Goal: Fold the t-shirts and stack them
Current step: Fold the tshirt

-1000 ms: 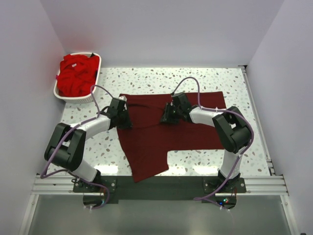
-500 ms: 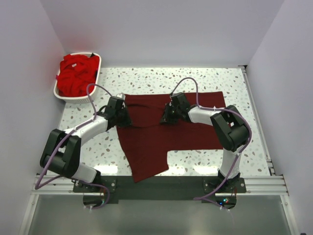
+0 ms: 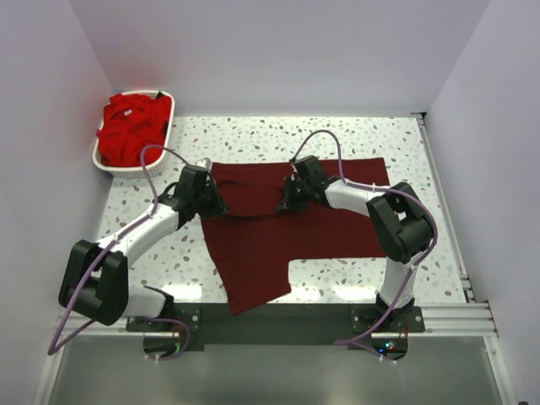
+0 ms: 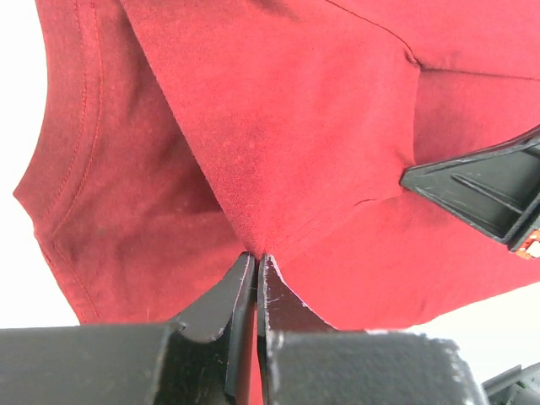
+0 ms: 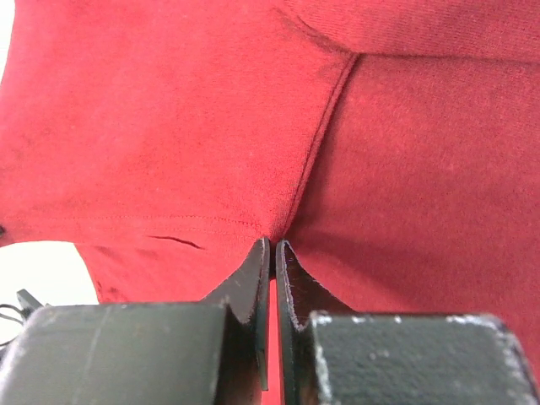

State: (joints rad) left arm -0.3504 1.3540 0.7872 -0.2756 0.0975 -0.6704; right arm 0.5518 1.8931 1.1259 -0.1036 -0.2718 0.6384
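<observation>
On the tabletop the dark maroon t-shirt lies spread; left fingers pinch its left edge, right fingers pinch its middle, both clamped shut, most cloth lying nearward.

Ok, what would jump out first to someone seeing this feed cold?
The dark maroon t-shirt spread across the middle of the table, with the left gripper and right gripper both pinched shut on its cloth. Then the white basket heaped with bright red shirts, far-left corner.

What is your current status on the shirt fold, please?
Left gripper and right gripper: jaws shut on maroon t-shirt, spread on table. Red t-shirts in basket. Nothing in the way.
</observation>
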